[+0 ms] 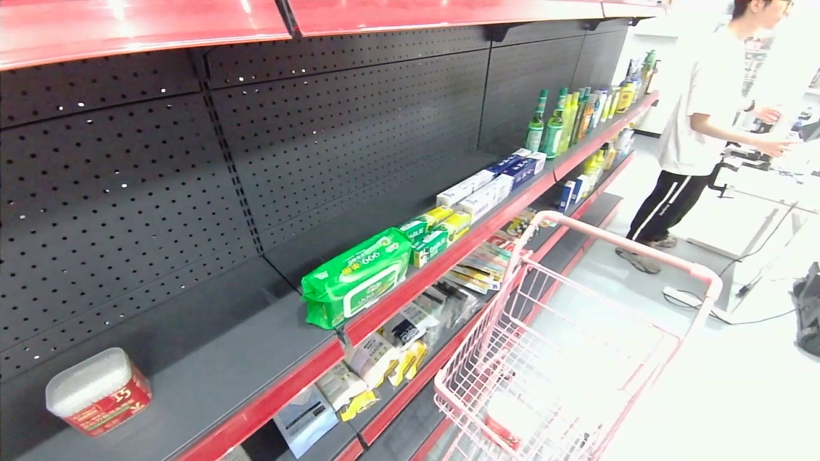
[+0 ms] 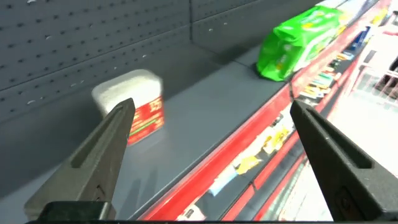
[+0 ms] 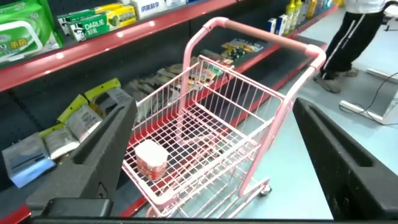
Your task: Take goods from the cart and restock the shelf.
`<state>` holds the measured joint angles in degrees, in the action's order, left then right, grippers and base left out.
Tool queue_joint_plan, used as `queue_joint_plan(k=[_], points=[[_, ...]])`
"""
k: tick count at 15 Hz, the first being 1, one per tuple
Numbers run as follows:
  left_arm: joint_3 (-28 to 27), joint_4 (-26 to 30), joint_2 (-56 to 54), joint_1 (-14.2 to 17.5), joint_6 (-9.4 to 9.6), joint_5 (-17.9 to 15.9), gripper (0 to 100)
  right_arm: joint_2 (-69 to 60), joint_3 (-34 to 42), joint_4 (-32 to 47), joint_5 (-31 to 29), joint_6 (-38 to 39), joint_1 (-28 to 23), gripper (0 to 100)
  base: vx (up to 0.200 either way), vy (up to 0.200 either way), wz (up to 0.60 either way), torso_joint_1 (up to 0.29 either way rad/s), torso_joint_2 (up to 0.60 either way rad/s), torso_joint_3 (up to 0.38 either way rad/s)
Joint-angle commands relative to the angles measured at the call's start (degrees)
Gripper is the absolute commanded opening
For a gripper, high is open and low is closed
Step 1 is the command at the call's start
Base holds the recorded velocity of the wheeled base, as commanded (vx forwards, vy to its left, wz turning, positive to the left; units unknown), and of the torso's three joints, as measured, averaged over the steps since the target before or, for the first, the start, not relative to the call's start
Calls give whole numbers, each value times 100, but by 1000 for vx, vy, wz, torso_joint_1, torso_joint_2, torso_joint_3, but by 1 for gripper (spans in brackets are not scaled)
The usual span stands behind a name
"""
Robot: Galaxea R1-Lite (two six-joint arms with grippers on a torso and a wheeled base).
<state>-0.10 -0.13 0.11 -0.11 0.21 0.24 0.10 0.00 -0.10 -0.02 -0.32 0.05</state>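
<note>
A red tub with a white lid (image 1: 97,392) stands on the grey shelf board (image 1: 211,358) at its near left end. In the left wrist view the same tub (image 2: 134,106) stands a short way beyond my left gripper (image 2: 211,134), which is open and holds nothing. A pink wire cart (image 1: 576,339) stands in the aisle beside the shelf. In the right wrist view my right gripper (image 3: 214,134) hangs open above the cart (image 3: 217,124), with a second red tub with a white lid (image 3: 151,158) on the cart's floor.
A green wipes pack (image 1: 355,276) lies farther along the shelf, then small boxes (image 1: 474,192) and green bottles (image 1: 554,125). Packets lie on the lower shelf (image 1: 384,358). A person (image 1: 698,121) stands at a white table beyond the cart. Cables (image 1: 724,307) lie on the floor.
</note>
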Motion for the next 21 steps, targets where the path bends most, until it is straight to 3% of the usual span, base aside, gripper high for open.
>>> queue_joint_plan(k=[1,10,11,12,13,14,17,19,21], points=[[1,-4,-2,2,-3,2,100,8,0,1,2,-3,4,100,0,0,0,0,0,0],[1,-4,-2,2,-3,20,100,148,-246,-148,117,137,39,100,0,0,0,0,0,0],[1,-4,-2,2,-3,20,100,1186,-1204,-228,231,322,188,100,0,0,0,0,0,0],[1,-4,-2,2,-3,20,100,1273,-1274,-236,222,357,197,100,0,0,0,0,0,0],[1,-4,-2,2,6,11,100,3119,-3111,-245,117,1069,206,100,0,0,0,0,0,0],[1,-4,-2,2,6,11,100,3919,-3463,-254,73,1034,153,100,0,0,0,0,0,0],[1,-4,-2,2,-3,20,100,5730,-3665,-544,-419,541,-198,100,0,0,0,0,0,0],[1,-4,-2,2,6,11,100,7136,-3727,-1010,-77,445,-128,100,0,0,0,0,0,0],[1,-4,-2,2,6,11,100,8357,-3604,-1019,292,-399,153,100,0,0,0,0,0,0]])
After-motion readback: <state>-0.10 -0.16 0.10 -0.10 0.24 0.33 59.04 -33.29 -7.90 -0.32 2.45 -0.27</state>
